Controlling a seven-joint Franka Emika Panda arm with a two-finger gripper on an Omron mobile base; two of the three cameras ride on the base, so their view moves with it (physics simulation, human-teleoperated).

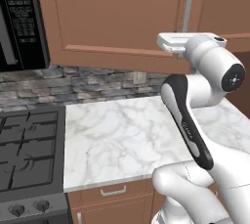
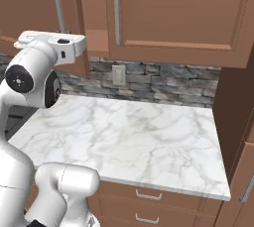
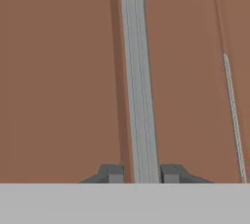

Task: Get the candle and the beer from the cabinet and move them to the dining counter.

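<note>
While the cabinet (image 1: 122, 17) fills the top of the left base view, one door partly open, its handle (image 2: 59, 8) sits upper left in the right one. Hand view: gripper (image 3: 141, 173) closed around the handle; it should keep its grip and go on swinging the door open in an arc.

cabinet (image 1: 122, 17): brown wood, matt, smooth panelled doors
handle (image 3: 140, 86): silver metal bar, brushed look, faint lengthwise lines
gripper (image 3: 141, 173): dark grey finger tips, matt, plastic-looking
arm (image 1: 210, 69): white glossy shell, dark smooth joint covers
worktop (image 2: 129, 141): white marble, grey veins, polished
backsplash (image 2: 163, 85): rough grey stone, uneven blocks
outlet (image 2: 118, 75): pale plastic plate, smooth
stove (image 1: 29, 149): black matt grates, grey metal front, dark knobs
microwave (image 1: 19, 17): black glossy front
drawers (image 2: 149, 206): brown wood, small silver metal pulls
</note>
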